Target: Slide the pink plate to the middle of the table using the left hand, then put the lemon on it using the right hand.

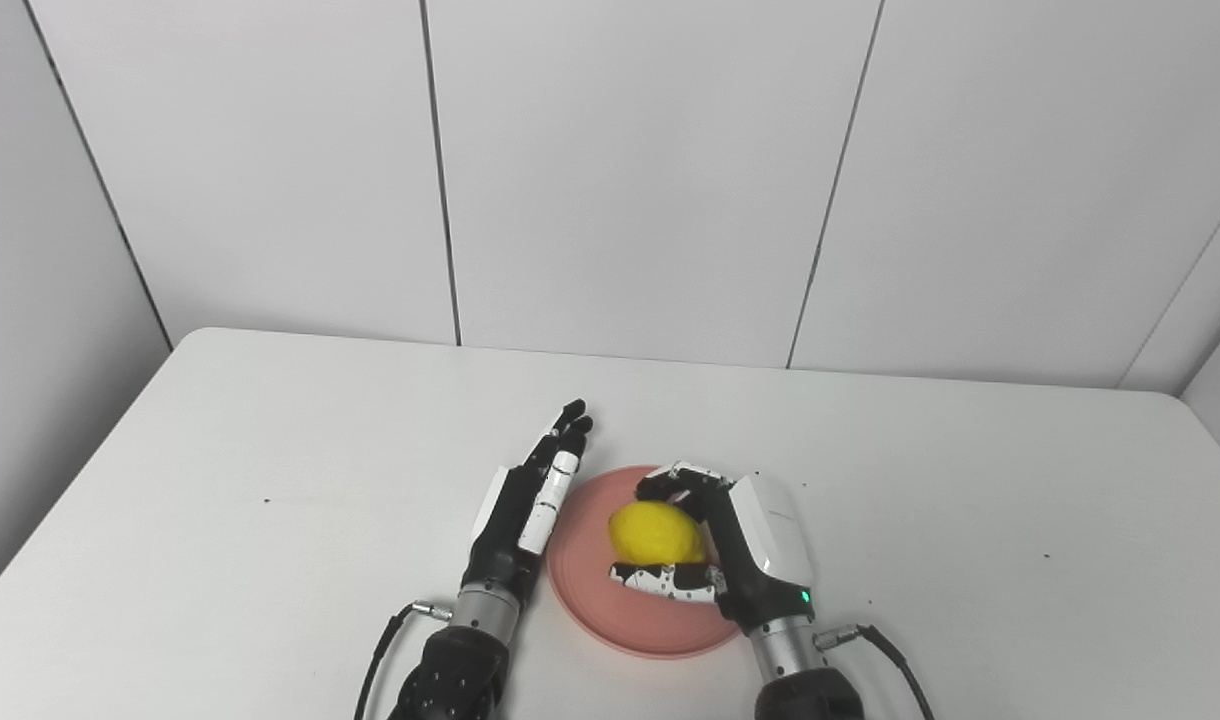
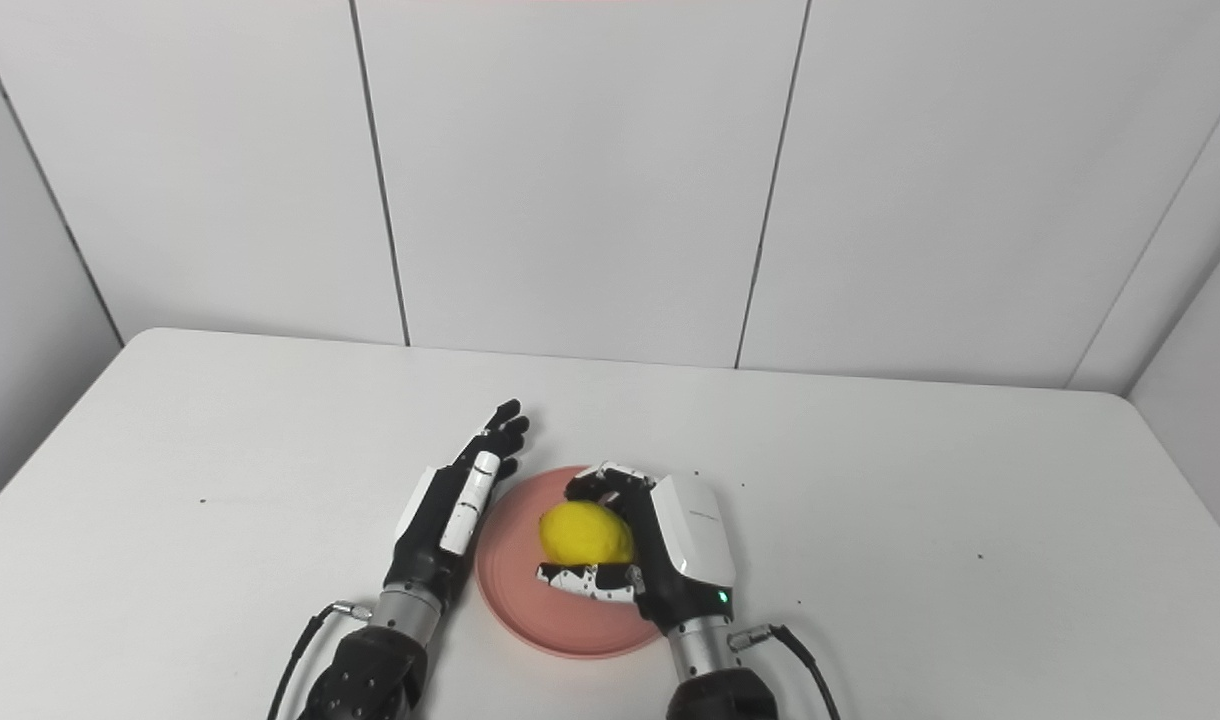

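**Lemon over the plate, ready to be let go**

Lemon (image 1: 652, 532) sits cupped in the right hand (image 1: 732, 548), fingers curled over its far side and thumb under its near side, directly above the middle of the pink plate (image 1: 582, 560). Whether the fruit already touches the plate I cannot tell from here. The plate lies just left of that hand's palm, near the table's (image 1: 270, 450) front middle.

To finish well, the hand ought to lower until the lemon bears on the plate, then spread fingers and thumb together so nothing nudges it sideways; a lemon rolls readily and the plate's rim is shallow. Lifting straight up afterwards seems safest.

The left hand (image 1: 530, 495) stands on its side, empty, fingers straight, its edge alongside the plate's left rim. Holding there would steady the plate against any push.
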